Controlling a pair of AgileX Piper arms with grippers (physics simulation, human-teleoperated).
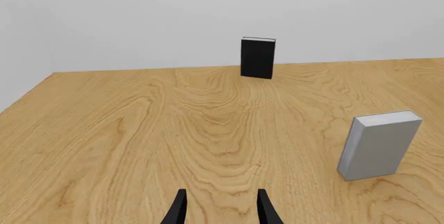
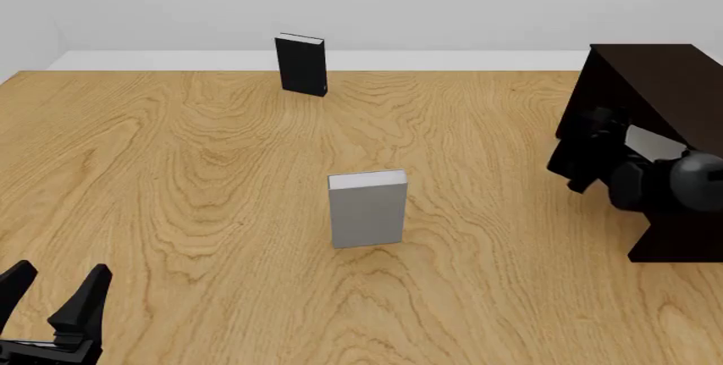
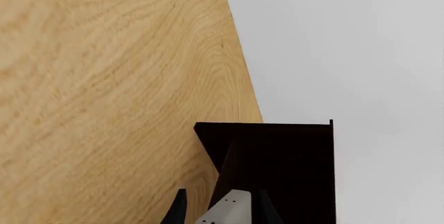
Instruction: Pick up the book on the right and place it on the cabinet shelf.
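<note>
The light-grey book (image 2: 655,141) is inside the opening of the dark brown cabinet (image 2: 666,77) at the right, tilted. In the right wrist view the book (image 3: 230,209) sits between the spread fingers of my right gripper (image 3: 221,194), with gaps on both sides, in front of the cabinet (image 3: 291,151). In the front view the right gripper (image 2: 619,135) reaches into the cabinet's open side. I cannot tell whether the book rests on the shelf ledge. My left gripper (image 2: 63,272) is open and empty at the near left, and it also shows in the left wrist view (image 1: 220,194).
A twin grey book (image 2: 367,208) stands upright mid-table and shows in the left wrist view (image 1: 380,146). A black book (image 2: 301,64) stands upright at the table's far edge, also in the left wrist view (image 1: 257,57).
</note>
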